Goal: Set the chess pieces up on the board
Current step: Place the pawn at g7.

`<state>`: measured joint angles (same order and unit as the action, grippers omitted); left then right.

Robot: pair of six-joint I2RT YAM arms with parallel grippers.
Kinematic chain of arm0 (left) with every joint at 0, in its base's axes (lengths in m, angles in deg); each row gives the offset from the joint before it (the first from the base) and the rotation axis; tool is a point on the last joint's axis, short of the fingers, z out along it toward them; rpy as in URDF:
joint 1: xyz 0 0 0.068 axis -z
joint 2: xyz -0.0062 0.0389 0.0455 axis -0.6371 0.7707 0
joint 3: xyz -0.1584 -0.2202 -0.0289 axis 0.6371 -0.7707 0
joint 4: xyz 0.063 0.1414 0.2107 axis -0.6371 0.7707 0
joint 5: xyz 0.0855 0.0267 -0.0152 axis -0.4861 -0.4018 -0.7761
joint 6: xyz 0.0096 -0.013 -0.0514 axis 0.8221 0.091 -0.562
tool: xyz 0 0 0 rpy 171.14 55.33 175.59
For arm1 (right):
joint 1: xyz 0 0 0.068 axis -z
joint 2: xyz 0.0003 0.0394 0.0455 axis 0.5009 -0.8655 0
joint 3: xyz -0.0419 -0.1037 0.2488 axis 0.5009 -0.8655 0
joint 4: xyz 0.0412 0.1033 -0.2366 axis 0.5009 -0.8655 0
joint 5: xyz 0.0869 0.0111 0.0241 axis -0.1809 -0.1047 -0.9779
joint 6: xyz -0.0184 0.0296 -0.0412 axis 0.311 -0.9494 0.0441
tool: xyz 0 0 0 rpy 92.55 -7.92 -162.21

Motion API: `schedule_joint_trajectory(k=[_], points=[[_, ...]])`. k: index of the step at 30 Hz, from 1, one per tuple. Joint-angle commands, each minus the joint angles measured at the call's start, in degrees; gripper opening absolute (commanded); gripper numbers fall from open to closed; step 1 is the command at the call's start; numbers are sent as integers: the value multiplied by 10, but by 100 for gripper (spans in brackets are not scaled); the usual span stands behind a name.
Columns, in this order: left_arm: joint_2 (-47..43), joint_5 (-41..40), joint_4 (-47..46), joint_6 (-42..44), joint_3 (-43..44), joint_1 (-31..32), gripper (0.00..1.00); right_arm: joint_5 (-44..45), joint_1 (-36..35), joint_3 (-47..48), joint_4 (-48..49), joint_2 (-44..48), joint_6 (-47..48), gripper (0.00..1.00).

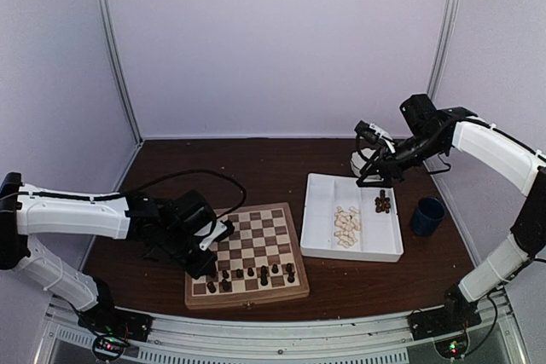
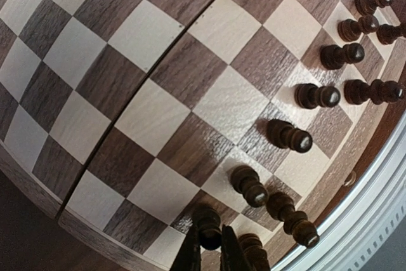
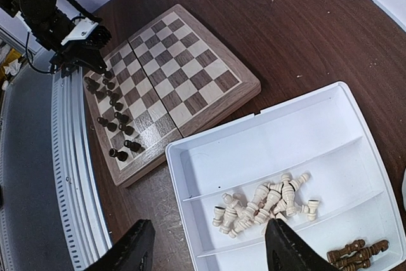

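The board (image 1: 256, 236) lies at the near left and also shows in the right wrist view (image 3: 184, 74). Several dark brown pieces (image 1: 256, 275) stand on its two near rows (image 2: 288, 136). My left gripper (image 1: 211, 255) is over the board's near left corner. In its wrist view the left gripper (image 2: 211, 253) is shut on a dark brown piece (image 2: 208, 223) that stands on a dark square. My right gripper (image 3: 206, 252) is partly open and empty above the white tray (image 3: 266, 138). Cream pieces (image 3: 266, 204) lie in the tray's middle compartment and a few dark ones (image 3: 358, 255) in the right one.
The white divided tray (image 1: 320, 210) sits right of the board, holding the cream pieces (image 1: 346, 225) and dark pieces (image 1: 382, 203). A dark blue cup (image 1: 426, 216) stands right of the tray. A white round object (image 1: 362, 162) sits behind the tray. A metal rail (image 1: 281, 330) runs along the near edge.
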<state>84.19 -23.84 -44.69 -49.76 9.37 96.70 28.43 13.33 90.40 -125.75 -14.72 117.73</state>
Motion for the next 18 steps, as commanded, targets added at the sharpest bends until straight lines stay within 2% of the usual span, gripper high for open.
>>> schedule_joint_trajectory(k=[1, 9, 14, 18], points=[[0, 20, -20, 9, -8, 3, 5, 5, 1, -8, 3, 5, 6, 64], [6, 21, -23, 7, -14, 4, 6, 3, 0, -5, 3, 4, 6, 64], [4, 14, -19, 6, -9, 4, 20, 3, 0, -7, 2, 8, 7, 64], [1, 11, -11, 7, -4, 4, 25, 5, 0, -8, 1, 11, 7, 64]])
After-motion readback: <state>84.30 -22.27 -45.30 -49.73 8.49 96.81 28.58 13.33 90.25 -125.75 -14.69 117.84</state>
